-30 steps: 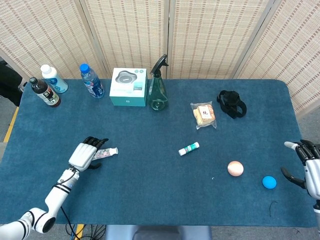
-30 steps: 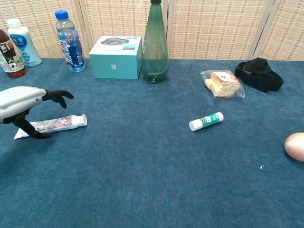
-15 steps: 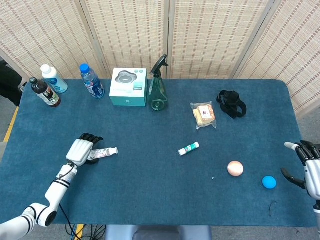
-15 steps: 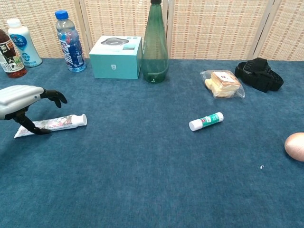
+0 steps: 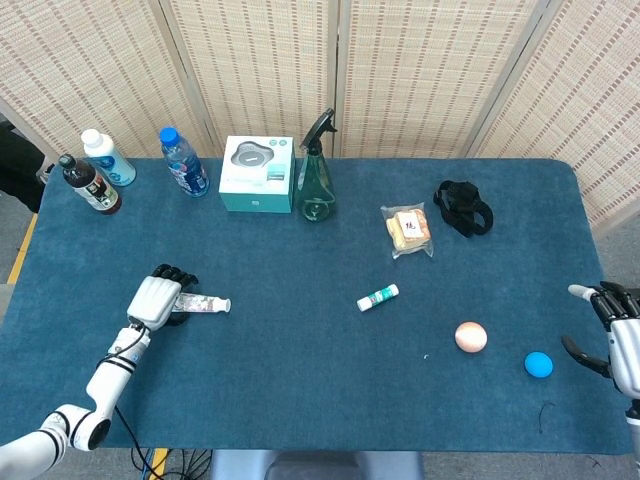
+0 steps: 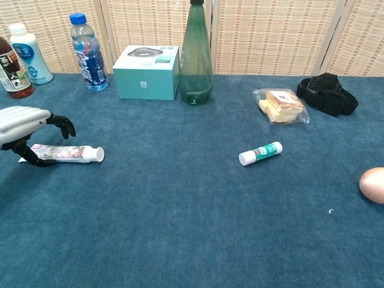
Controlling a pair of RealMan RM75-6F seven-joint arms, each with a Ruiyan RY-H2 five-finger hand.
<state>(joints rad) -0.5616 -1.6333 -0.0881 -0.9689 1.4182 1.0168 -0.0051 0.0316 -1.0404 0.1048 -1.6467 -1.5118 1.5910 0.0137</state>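
Observation:
My left hand (image 5: 155, 300) hovers over the tail end of a toothpaste tube (image 5: 205, 304) lying on the blue table near the left front. In the chest view the left hand (image 6: 24, 120) arches over the tube (image 6: 66, 153). Its thumb touches the tube's tail, and its curled fingers hang just above the tube without closing on it. My right hand (image 5: 620, 345) is held well above the table's far right edge with fingers spread, holding nothing. A small blue ball (image 5: 538, 364) lies just to its left.
A peach ball (image 5: 471, 337) and a white-and-green stick (image 5: 378, 297) lie mid-table. Along the back stand a dark bottle (image 5: 90, 185), a white bottle (image 5: 106, 158), a water bottle (image 5: 183, 162), a teal box (image 5: 257, 174) and a green spray bottle (image 5: 315, 180). A bagged snack (image 5: 408, 230) and a black strap (image 5: 464, 208) lie right.
My left hand has drawn back to the left, its fingers curling in. The toothpaste tube has shifted left with it and turned to lie nearly level. The right hand has not moved.

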